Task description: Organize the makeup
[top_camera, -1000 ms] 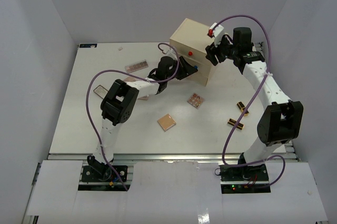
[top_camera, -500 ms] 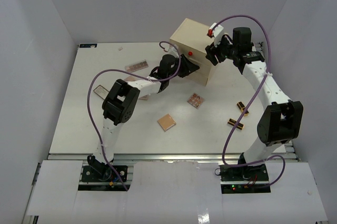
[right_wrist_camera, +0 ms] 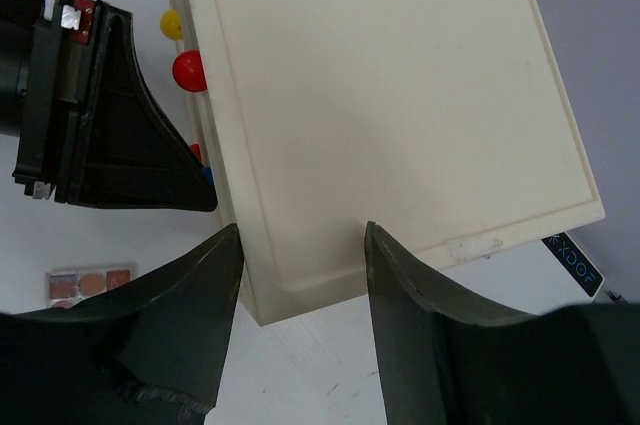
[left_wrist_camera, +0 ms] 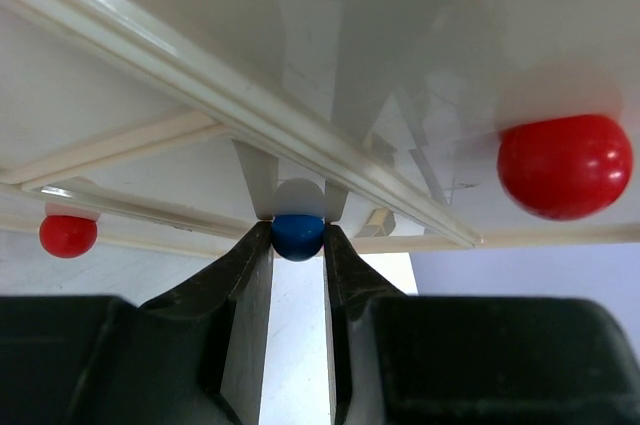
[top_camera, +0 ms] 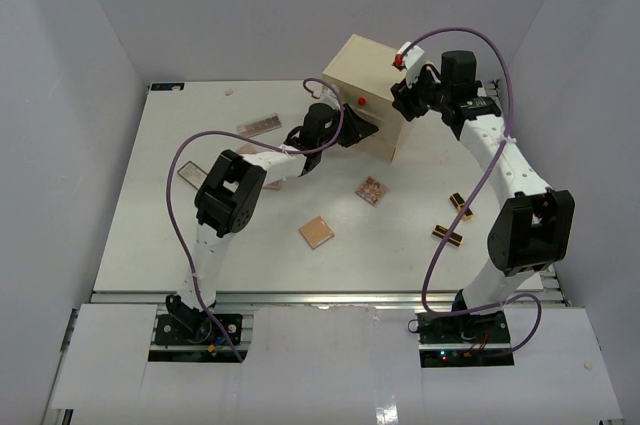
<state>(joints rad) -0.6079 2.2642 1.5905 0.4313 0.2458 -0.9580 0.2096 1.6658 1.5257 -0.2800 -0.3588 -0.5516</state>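
My left gripper (top_camera: 366, 130) (left_wrist_camera: 298, 241) is shut on the small blue knob (left_wrist_camera: 298, 235) of a drawer on the cream chest (top_camera: 365, 75). My right gripper (top_camera: 404, 97) (right_wrist_camera: 300, 237) is open, its jaws straddling a corner of the chest's top (right_wrist_camera: 380, 95) without holding it. Makeup lies on the table: a long pink palette (top_camera: 259, 126) (right_wrist_camera: 90, 283), a peach square compact (top_camera: 317, 232), a patterned compact (top_camera: 372, 191), two black-and-gold lipstick tubes (top_camera: 460, 205) (top_camera: 448, 235) and a grey compact (top_camera: 189, 172).
The chest stands at the back middle, with a red knob (top_camera: 358, 102) (left_wrist_camera: 565, 165) (right_wrist_camera: 188, 70) and a yellow knob (right_wrist_camera: 172, 23) on its front. White walls close in the left, back and right sides. The left arm's purple cable loops over the left of the table.
My left gripper stayed at the chest front and closed over the blue knob, which now is hidden from above. My right gripper shifted slightly over the chest.
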